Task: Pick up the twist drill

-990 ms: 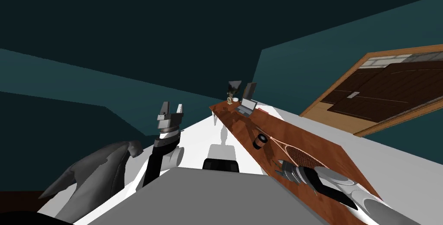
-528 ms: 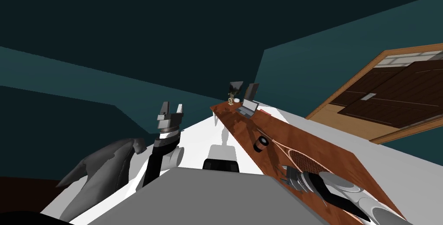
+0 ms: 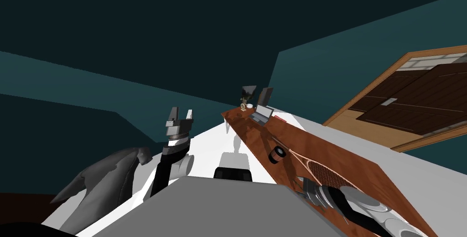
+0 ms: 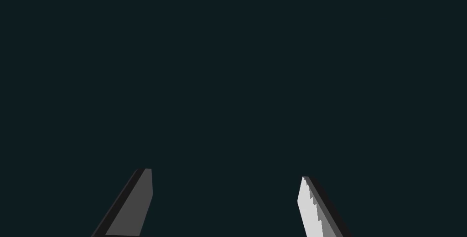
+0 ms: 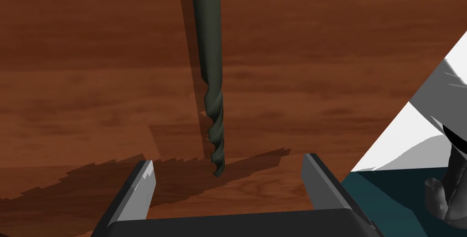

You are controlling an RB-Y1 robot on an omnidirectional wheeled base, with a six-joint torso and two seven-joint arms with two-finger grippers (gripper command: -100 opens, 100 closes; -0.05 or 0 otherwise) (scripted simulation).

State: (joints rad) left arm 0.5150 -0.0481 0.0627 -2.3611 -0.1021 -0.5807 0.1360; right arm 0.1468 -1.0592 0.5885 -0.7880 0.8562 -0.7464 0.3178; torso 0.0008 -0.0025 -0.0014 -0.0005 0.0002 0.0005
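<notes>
Since a second ago I have moved a little, so the doorway (image 3: pixel 410 106) sits further right, and the right arm (image 3: pixel 351 204) has come lower over the near end of the desk (image 3: pixel 355 161).

In the head view, the long brown desk runs from near right to far centre. It carries a laptop (image 3: pixel 261 113) at the far end, a short dark cylinder (image 3: pixel 277 154) midway, and a racket (image 3: pixel 326 172) whose head lies just beyond the right wrist. The forearm covers the patch of desk under it, so what lies there is hard to make out from here. The left hand (image 3: pixel 181 111) is raised well to the left of the desk, above a grey cloth (image 3: pixel 105 184), and is much the farther of the two from the work.

In the left wrist view, that hand's fingers stand wide apart with nothing between them.

In the right wrist view, the right hand (image 5: pixel 228 158) is spread open and empty, close above the wood. The twist drill (image 5: pixel 210 74) lies flat on the desk straight ahead of it. Its long axis runs directly away from the hand, and its fluted tip points back and just reaches in between the fingertips, touching neither. The smooth shank is cut off by the picture's edge, so its full length cannot be told. I judge the fingers are already set to close across the drill's width, but the hand should slide further along it for a firmer hold than the tip alone. The desk's edge lies close on one side.
</notes>
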